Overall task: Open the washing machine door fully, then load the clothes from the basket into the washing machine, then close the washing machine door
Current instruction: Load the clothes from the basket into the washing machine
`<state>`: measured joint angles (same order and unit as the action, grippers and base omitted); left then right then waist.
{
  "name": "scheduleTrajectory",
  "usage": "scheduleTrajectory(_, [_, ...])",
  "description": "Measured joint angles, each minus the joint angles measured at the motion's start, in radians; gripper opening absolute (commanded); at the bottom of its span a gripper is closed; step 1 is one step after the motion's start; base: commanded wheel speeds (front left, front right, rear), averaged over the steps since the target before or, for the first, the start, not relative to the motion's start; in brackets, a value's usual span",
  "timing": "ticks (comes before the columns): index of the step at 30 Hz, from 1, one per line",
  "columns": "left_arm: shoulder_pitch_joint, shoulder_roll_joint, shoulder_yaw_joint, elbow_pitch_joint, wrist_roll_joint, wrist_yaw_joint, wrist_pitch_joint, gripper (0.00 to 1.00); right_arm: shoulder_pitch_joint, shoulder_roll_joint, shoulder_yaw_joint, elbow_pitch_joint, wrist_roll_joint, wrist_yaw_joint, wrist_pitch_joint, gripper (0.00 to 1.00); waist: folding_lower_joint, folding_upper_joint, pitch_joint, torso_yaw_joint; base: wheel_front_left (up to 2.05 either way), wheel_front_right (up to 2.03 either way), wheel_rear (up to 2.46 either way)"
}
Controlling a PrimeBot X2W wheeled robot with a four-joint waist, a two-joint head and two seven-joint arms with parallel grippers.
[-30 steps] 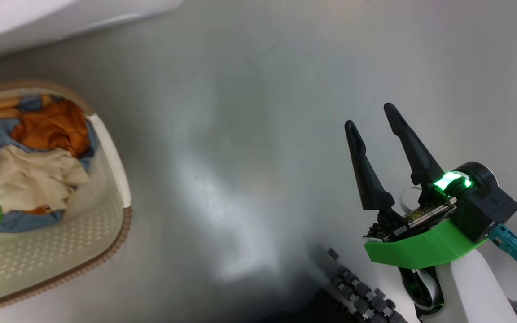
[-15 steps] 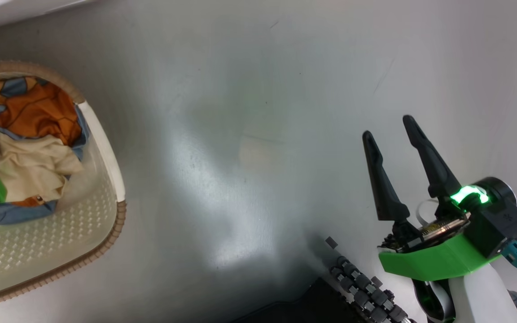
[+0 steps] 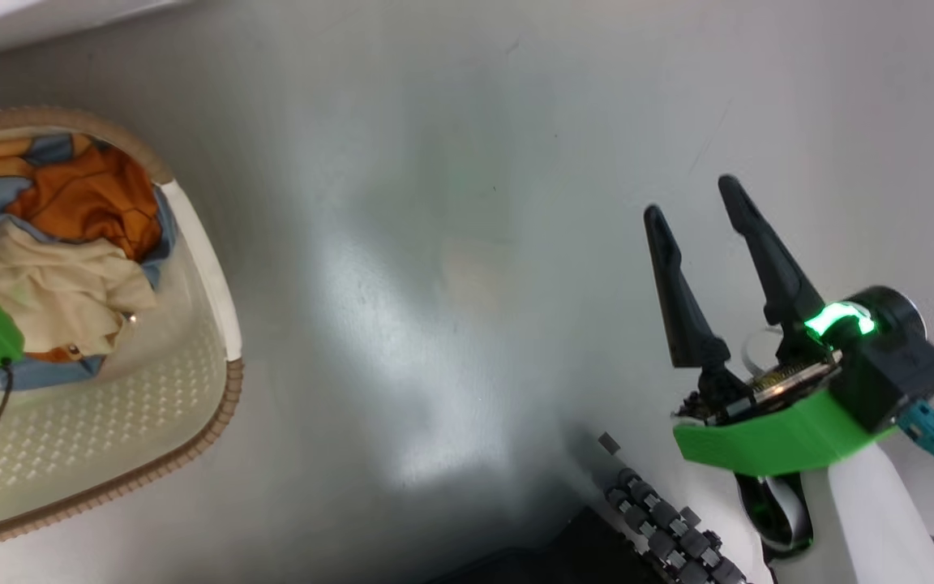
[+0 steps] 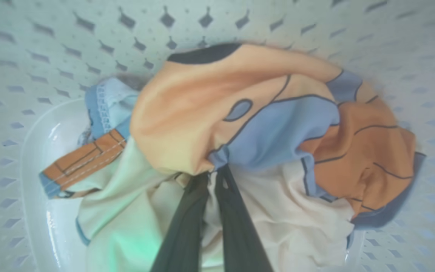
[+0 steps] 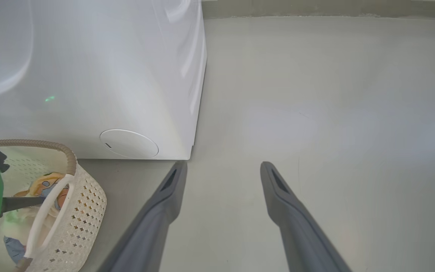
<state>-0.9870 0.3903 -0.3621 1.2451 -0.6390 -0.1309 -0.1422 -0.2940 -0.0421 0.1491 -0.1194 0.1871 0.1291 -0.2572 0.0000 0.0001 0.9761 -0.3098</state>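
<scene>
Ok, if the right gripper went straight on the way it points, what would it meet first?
Likely just bare floor: the right gripper points past the corner of the washing machine, which lies to its left, though clearance is unclear.

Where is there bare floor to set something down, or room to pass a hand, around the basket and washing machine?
The widest free patch is the grey floor between the basket and the open right hand. Floor is also bare beside the washing machine, ahead of that hand. Inside the basket it is crowded: clothes and the left hand gripping them.
</scene>
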Motion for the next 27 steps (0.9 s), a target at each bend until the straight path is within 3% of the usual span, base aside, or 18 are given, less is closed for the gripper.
scheduleTrajectory(7, [0.092,-0.06,0.002,-0.038,-0.041,0.0,-0.088,0.0,-0.017,-0.001,-0.027,0.053,-0.021,0.0,0.0,1.0,0.0,0.0,-0.064,0.029,0.0,0.0,0.0])
scheduleTrajectory(17, [0.313,-0.123,0.031,-0.203,-0.084,0.0,-0.106,0.0,-0.003,-0.004,-0.07,0.115,-0.04,0.0,0.0,1.0,-0.0001,0.0,-0.243,0.106,0.0,0.0,0.0])
scheduleTrajectory(27, [0.614,-0.2,0.113,-0.469,0.032,0.031,-0.106,0.0,0.121,-0.004,-0.099,0.19,-0.054,0.0,0.0,1.0,0.0,0.0,-0.472,0.176,0.0,0.0,0.0])
